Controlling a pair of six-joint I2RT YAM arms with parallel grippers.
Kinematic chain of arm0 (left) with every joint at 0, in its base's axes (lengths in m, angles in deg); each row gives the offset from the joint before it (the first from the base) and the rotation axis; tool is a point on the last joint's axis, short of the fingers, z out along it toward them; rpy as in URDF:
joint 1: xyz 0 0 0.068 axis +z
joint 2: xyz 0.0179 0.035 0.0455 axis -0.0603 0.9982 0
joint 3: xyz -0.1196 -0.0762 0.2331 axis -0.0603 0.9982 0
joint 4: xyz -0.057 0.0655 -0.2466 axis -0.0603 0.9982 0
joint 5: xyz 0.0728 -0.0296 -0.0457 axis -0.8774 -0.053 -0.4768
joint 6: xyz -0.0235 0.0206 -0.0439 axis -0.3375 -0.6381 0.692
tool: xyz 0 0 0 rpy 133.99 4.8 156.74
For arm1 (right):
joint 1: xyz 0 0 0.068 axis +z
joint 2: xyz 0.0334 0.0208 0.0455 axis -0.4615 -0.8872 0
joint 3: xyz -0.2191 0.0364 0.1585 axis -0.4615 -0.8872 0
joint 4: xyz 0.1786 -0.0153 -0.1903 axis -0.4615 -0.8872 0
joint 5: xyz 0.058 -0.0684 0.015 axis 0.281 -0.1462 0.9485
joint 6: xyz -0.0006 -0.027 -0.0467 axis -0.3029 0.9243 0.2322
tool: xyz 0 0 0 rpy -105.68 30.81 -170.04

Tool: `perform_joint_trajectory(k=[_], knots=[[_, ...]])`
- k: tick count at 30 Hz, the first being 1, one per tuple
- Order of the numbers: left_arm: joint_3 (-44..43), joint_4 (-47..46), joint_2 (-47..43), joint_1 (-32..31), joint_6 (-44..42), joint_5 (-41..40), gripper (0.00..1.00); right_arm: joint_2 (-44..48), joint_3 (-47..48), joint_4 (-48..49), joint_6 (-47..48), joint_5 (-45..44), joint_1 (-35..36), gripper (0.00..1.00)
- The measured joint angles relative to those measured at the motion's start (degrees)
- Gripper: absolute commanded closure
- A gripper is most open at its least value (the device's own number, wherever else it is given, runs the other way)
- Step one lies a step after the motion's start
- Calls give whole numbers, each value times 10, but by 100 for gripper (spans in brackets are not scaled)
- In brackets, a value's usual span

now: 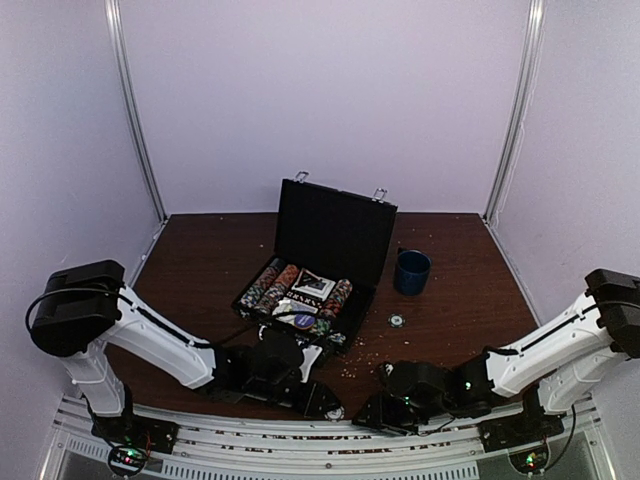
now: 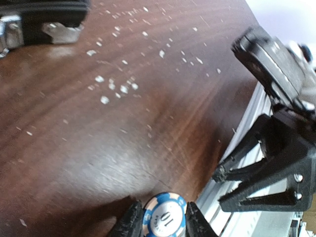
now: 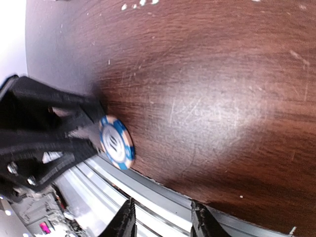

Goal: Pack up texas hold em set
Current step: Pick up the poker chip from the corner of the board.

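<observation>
The black briefcase (image 1: 335,232) stands open mid-table with its lid upright. Rows of striped chips (image 1: 275,285) and card decks (image 1: 312,284) lie inside. My left gripper (image 2: 163,223) is shut on a blue-and-white poker chip (image 2: 164,217) marked 10, and holds it on edge at the table's near edge. The right wrist view shows that chip (image 3: 117,142) upright in the left gripper's black fingers (image 3: 74,140). My right gripper (image 3: 163,221) is open and holds nothing. It hangs over the metal rail beside the left gripper (image 1: 332,408). One loose chip (image 1: 397,320) lies flat, right of the case.
A dark blue cup (image 1: 411,271) stands right of the briefcase. White crumbs (image 2: 116,86) are scattered on the brown table (image 1: 200,260). The table's near edge meets a ribbed metal rail (image 3: 163,190). The right gripper's fingers (image 2: 247,182) are close to the left gripper's right side.
</observation>
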Motion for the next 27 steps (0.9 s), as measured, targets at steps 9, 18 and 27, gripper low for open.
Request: perform_joint_trajectory(k=[9, 18, 27], knots=[[0, -1, 1, -21, 6, 17, 69, -24, -7, 63, -43, -7, 2, 64], [0, -1, 2, -24, 17, 19, 71, -55, -5, 116, -63, -7, 3, 70], [2, -2, 2, -23, 31, 8, 76, -93, -5, 182, -78, -7, 5, 78]])
